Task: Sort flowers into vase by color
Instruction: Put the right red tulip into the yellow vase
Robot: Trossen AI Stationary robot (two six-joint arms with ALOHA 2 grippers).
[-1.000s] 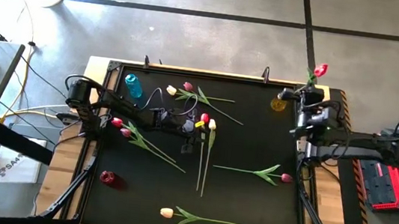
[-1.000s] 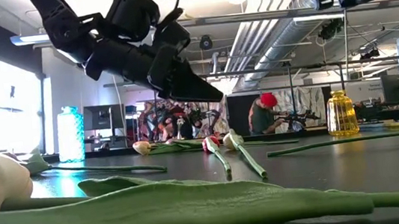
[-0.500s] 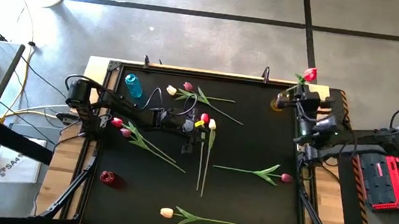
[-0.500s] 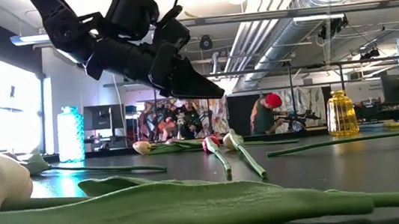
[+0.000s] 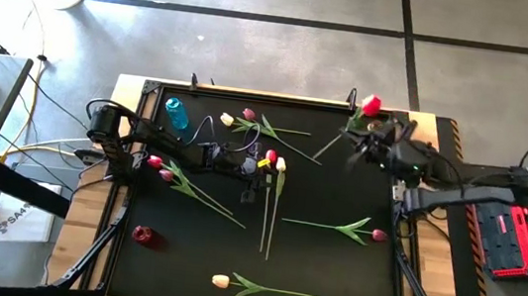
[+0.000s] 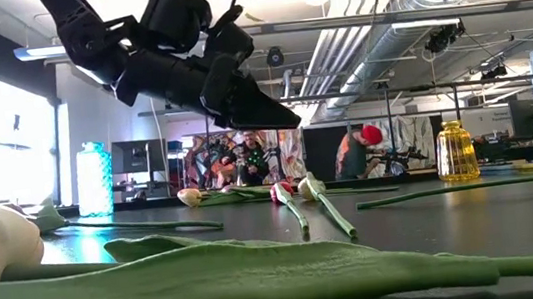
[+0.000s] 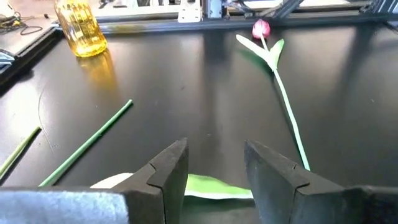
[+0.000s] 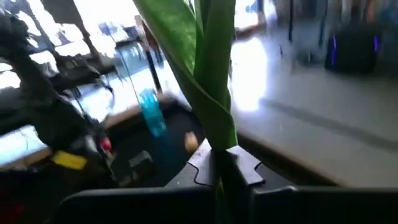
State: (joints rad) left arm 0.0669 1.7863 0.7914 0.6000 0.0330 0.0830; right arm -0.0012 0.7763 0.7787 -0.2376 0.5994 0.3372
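Observation:
My right gripper [image 5: 376, 144] is high over the table's far right part, shut on a red tulip [image 5: 370, 105] whose stem end [image 5: 321, 157] slants toward the table's middle. My left gripper [image 5: 260, 164] hangs open above the table's centre, over a red and a cream tulip [image 5: 275, 160] lying side by side; a green leaf [image 7: 211, 186] shows below its fingers. A blue vase [image 5: 176, 113] stands at the far left, a red vase [image 5: 141, 235] at the near left and a yellow vase [image 6: 456, 151] at the far right. Other tulips lie flat on the black top. My right gripper pinches the red tulip between its two fingers at the stem where the leaves wrap it [image 8: 217, 155], about midway along. The flower is lifted clear of the table and tilted: its head points toward the far edge, and its stem end reaches down toward the table's centre.
Loose tulips: cream and pink [image 5: 237, 118] at the far side, two dark pink [image 5: 160, 167] at the left, a pink one [image 5: 377, 235] at the right, a cream one [image 5: 220, 282] near the front. A person in a red cap [image 6: 362, 149] is beyond the table.
My right gripper has swung from the far right corner toward the table's left along the far edge, turning as it went. The red tulip has gone with it and tipped over, so its stem now slants out over the black top.

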